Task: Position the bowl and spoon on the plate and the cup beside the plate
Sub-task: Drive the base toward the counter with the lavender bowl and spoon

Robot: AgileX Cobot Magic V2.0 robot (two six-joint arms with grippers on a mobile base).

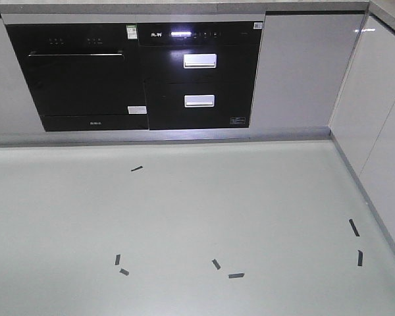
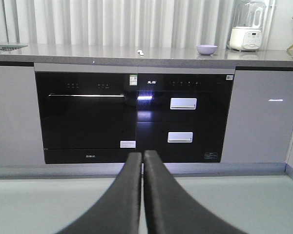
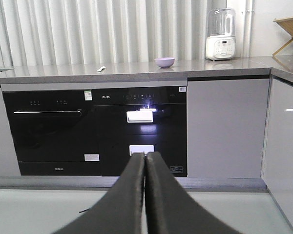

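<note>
I see left gripper (image 2: 142, 157) and right gripper (image 3: 145, 157) pressed shut, empty; bowl (image 3: 164, 62) and spoon (image 3: 101, 68) far off on the countertop (image 3: 219, 68), no plate or cup in view, so reaching from here would likely fall short.

Spoon (image 3: 101, 68) a tiny speck; rack (image 3: 289, 29) edge-cut.

The lilac bowl (image 3: 164, 62) stood upright on the grey counter (image 3: 215, 69). The small pale spoon (image 3: 101, 68) lay flat, well apart, to its left.
</note>
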